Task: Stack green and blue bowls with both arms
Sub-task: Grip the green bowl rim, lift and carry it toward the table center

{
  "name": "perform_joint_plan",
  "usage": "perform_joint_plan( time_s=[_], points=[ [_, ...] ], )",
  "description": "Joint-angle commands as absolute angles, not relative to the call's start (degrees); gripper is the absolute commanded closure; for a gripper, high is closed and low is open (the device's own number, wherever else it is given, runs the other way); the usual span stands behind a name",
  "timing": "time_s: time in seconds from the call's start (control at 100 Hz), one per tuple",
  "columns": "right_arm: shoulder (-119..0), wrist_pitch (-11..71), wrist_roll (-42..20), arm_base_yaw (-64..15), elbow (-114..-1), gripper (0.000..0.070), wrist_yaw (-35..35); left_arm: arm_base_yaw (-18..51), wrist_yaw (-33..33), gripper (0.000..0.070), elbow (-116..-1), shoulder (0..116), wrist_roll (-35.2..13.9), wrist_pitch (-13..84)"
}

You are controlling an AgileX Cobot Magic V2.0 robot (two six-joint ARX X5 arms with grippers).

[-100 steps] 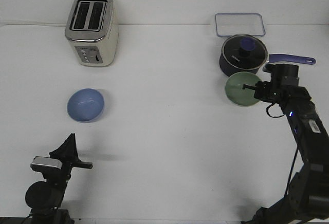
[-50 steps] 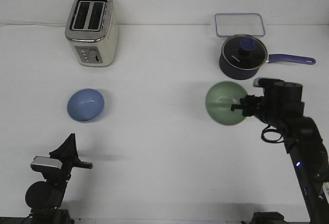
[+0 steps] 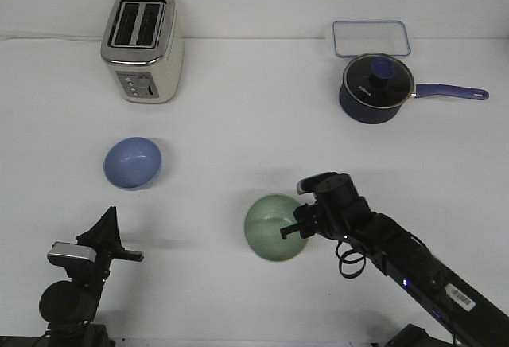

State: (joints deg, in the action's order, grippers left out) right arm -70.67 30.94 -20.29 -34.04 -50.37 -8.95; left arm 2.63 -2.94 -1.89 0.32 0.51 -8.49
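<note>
1. Right thin black robot arm point(image 3: 398, 255) stretched across the white table point(image 3: 238, 108) from the near right corner, pointed black two-finger right gripper point(image 3: 293, 232) at its far end.
2. Right gripper clenched on the rim of the pale sage green round smooth bowl point(image 3: 273, 228); fingers pinching the rim on the bowl's arm-facing side, one fingertip visible inside the cavity.
3. Green bowl directly ahead of the gripper tips, mouth up and tilted slightly toward the camera. Whether resting on the table or held just above it: cannot tell.
4. Light periwinkle blue round smooth bowl point(image 3: 133, 162) well apart from the right gripper, far off beyond the green bowl, upright on the table, mouth up, nothing touching it.
5. Left thin black robot arm point(image 3: 67, 295) low at the near left corner, small silver-grey block point(image 3: 70, 254) on it. Left gripper point(image 3: 107, 231) pointing upward, tapering to one point, holding nothing; closed.
6. Blue bowl beyond the left gripper tip, near but clearly apart.
7. Cream and chrome two-slot toaster point(image 3: 143, 44) further beyond the blue bowl.
8. Dark navy lidded saucepan point(image 3: 376, 86) with long blue handle well behind the right gripper; clear rectangular container point(image 3: 371, 38) just beyond the pan.
</note>
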Motion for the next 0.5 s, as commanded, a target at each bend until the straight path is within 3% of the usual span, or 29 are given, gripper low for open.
perform_joint_plan(
  time_s=[0.0,0.49],
  points=[
    [-72.8,29.4,-21.6,-36.0,-50.8,0.0700,-8.9,2.6,-2.8,0.0686,-0.8,0.3,0.8,-9.1],
    [-84.1,25.6,-20.6,-40.5,-50.8,0.0696,-9.0,2.6,-2.8,0.0686,-0.8,0.3,0.8,-9.1]
  ],
)
